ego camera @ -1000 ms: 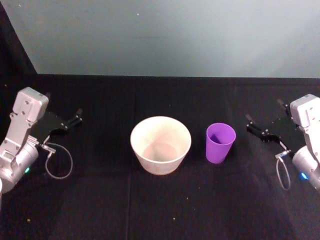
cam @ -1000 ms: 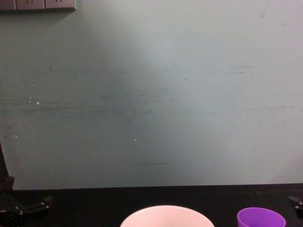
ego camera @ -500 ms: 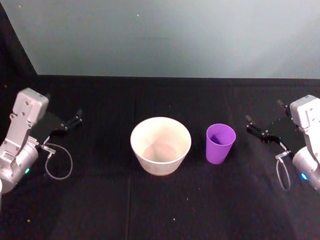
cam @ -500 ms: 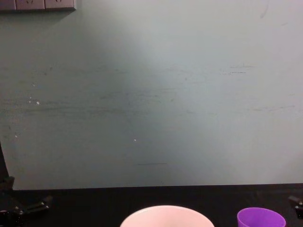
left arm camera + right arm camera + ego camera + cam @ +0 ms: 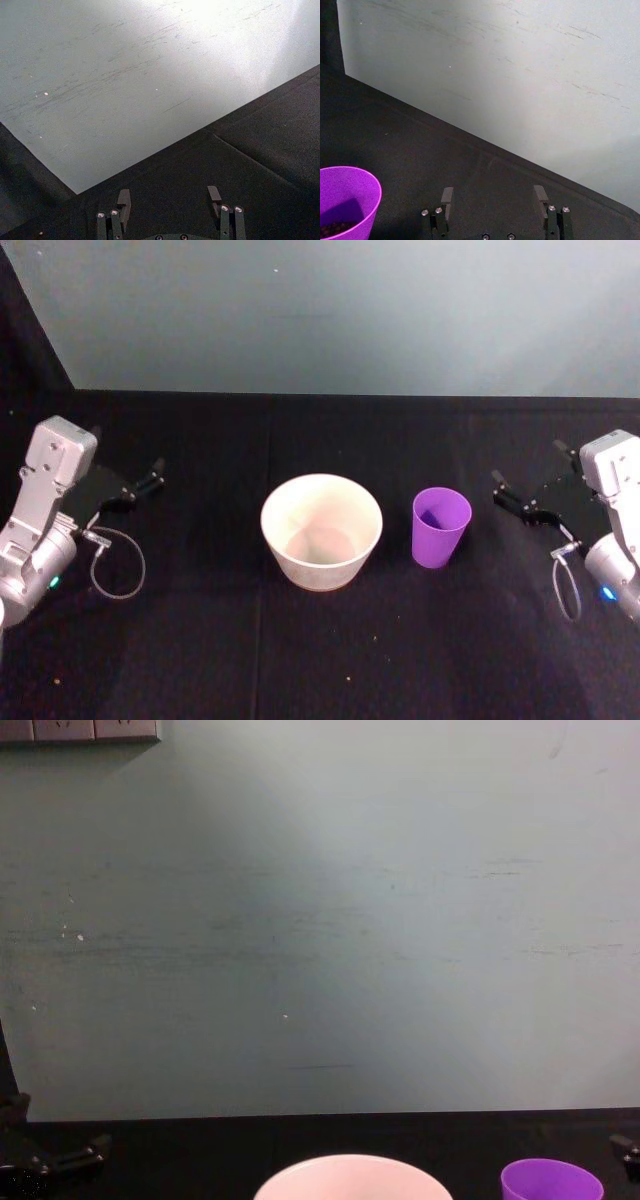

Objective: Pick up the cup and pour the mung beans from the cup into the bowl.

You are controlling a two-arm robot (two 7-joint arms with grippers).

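A pale grey-green wall (image 5: 320, 920), scuffed with faint dark streaks, rises straight behind the table (image 5: 320, 660), which is draped in black cloth. White sockets (image 5: 80, 730) sit high on the left.

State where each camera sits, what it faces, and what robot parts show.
Head: high, looking down at bowl and cup; arms at the edges.
Chest: low, facing the wall over bowl and cup rims.
Left wrist: behind the open left gripper, facing table and wall.
Right wrist: behind the open right gripper, cup beside.
Cup: shared by head, chest, right wrist.
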